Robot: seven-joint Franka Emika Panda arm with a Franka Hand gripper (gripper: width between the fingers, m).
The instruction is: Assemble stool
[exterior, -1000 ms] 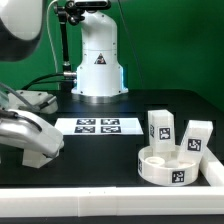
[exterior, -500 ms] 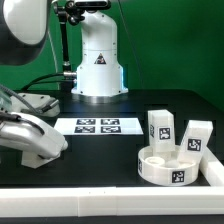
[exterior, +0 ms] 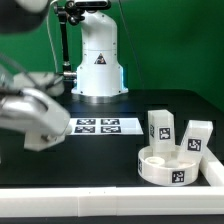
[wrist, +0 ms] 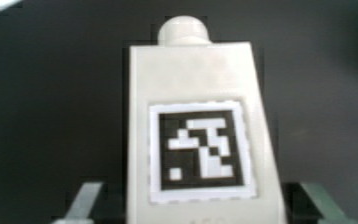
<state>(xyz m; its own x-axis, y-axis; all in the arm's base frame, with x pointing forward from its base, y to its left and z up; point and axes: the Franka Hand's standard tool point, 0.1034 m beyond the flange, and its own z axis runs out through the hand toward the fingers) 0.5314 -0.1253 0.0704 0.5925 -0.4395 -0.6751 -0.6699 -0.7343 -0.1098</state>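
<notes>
Black tabletop is carrying the seat [exterior: 175, 165], lying near the marker board [exterior: 98, 126] toward the exterior view's right, with legs [exterior: 160, 127] standing at its rim. Gripper [wrist: 192, 205] is clasping one leg [wrist: 194, 120] between its fingers [wrist: 89, 200]. Turn this leg upright, peg aligned with a seat socket.

base [exterior: 98, 58]: my white domed pedestal, black triangle warning sticker on the front, round grey foot plate
upper links [exterior: 25, 10]: white glossy shells, dark joint seam
cables [exterior: 50, 72]: black, running down beside my base
wrist/hand [exterior: 35, 118]: light grey-white housing, blurred in the exterior view
fingers [wrist: 83, 203]: dark grey-green, only the tips show in the wrist view
</notes>
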